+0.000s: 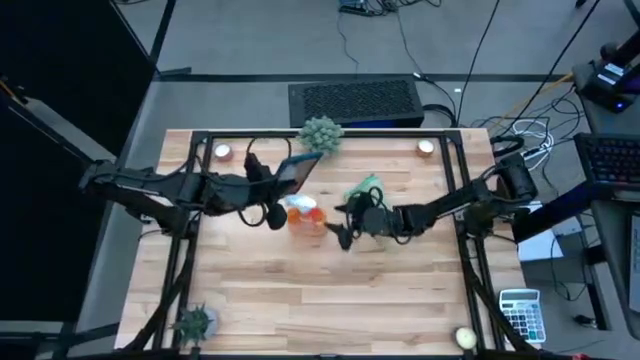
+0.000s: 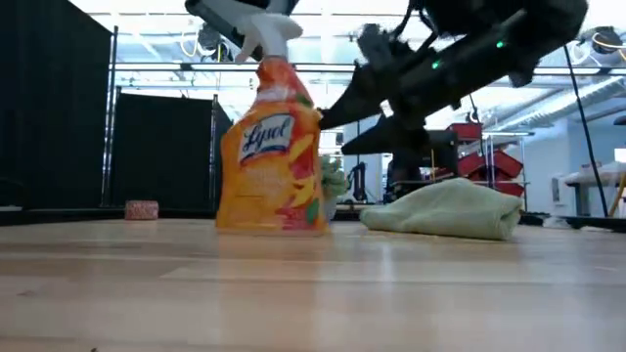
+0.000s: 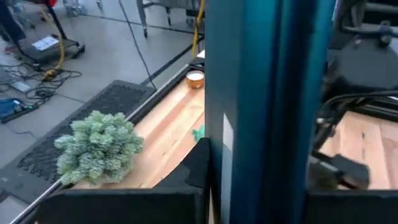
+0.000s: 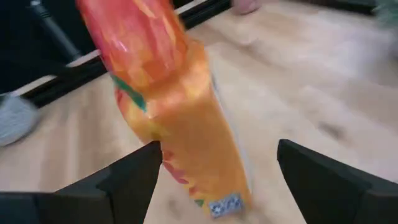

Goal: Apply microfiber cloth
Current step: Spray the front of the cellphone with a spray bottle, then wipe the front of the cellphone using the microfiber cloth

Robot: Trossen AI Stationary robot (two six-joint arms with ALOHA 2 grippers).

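Observation:
The pale green microfiber cloth (image 1: 365, 187) (image 2: 450, 208) lies bunched on the table, right of centre toward the far side, and no gripper touches it. An orange spray bottle (image 1: 305, 213) (image 2: 269, 147) stands upright at the centre. My right gripper (image 1: 343, 230) (image 4: 217, 180) is open just to the bottle's right, above the table. The bottle (image 4: 180, 112) shows ahead of its fingers and apart from them. My left gripper (image 1: 275, 182) (image 3: 255, 205) is shut on the dark tablet (image 1: 298, 170) to the far left of the bottle. My left gripper pinches the tablet between its two fingers (image 3: 137, 208), which stand on its two flat faces. The tablet's edge (image 3: 261, 155) faces the wrist camera and runs on away from the gripper. The fingers come about level from the table's left. The tablet is held tilted.
A bushy grey-green plant (image 1: 320, 133) stands at the far edge, with small candles (image 1: 222, 151) (image 1: 426, 147) at both far corners. A little plant (image 1: 195, 322) sits near left and a yellow ball (image 1: 465, 338) near right. The near half shows bare wood (image 1: 330, 300).

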